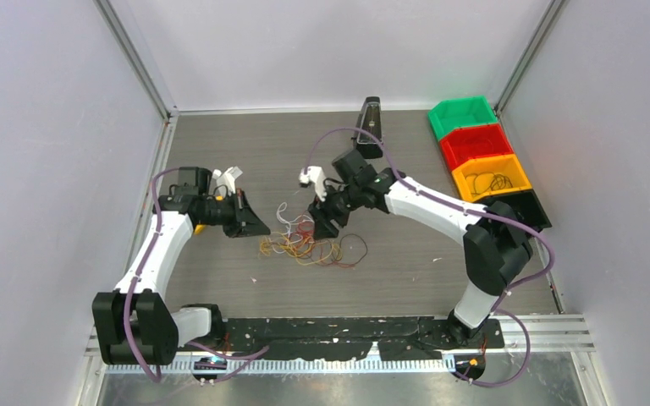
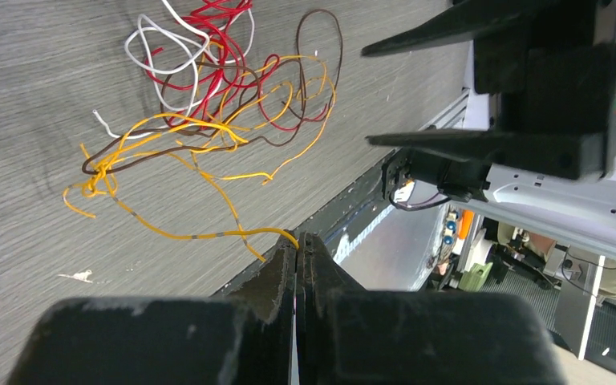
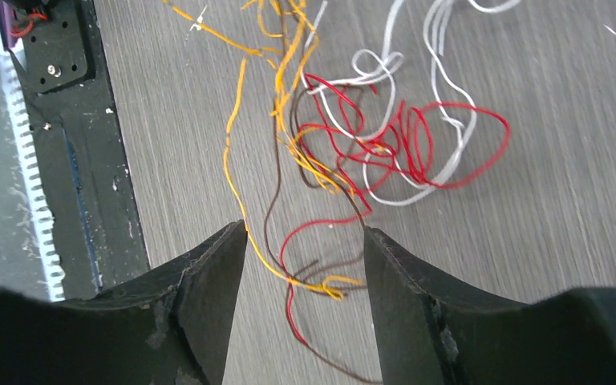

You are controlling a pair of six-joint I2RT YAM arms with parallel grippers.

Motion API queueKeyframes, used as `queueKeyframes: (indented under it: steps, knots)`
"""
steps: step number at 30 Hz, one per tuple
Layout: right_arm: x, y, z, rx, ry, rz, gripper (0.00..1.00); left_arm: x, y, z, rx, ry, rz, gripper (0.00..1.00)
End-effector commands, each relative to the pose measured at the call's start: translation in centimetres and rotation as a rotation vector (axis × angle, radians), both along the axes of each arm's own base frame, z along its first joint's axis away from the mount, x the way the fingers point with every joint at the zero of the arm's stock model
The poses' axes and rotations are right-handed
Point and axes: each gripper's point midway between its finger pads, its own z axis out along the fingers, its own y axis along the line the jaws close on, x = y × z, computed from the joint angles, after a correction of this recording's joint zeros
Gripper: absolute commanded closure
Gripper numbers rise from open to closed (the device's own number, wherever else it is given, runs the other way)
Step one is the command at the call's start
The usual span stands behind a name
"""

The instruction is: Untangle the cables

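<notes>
The cables lie as a loose tangle of red, yellow, orange, white and dark brown strands mid-table. My left gripper, just left of the tangle, is shut on the end of a yellow cable that trails back into the tangle. My right gripper hovers open over the tangle's right side. In the right wrist view its jaws straddle yellow, red and brown strands without touching them. The main tangle lies just beyond.
Green, red, orange and black bins stand in a row at the back right; the orange one holds some wires. A black stand is at the back. The black base rail runs along the near edge.
</notes>
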Motion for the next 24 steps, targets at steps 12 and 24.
queueKeyframes:
  steps: [12,24]
  knots:
    - [0.9,5.5,-3.9,-0.051,-0.308,0.241,0.47,0.3,0.3,0.8,0.026,-0.046,-0.011,1.0]
    - [0.5,4.5,2.7,0.06,-0.399,0.2,0.95,1.1,2.4,-0.2,0.123,-0.05,0.06,1.0]
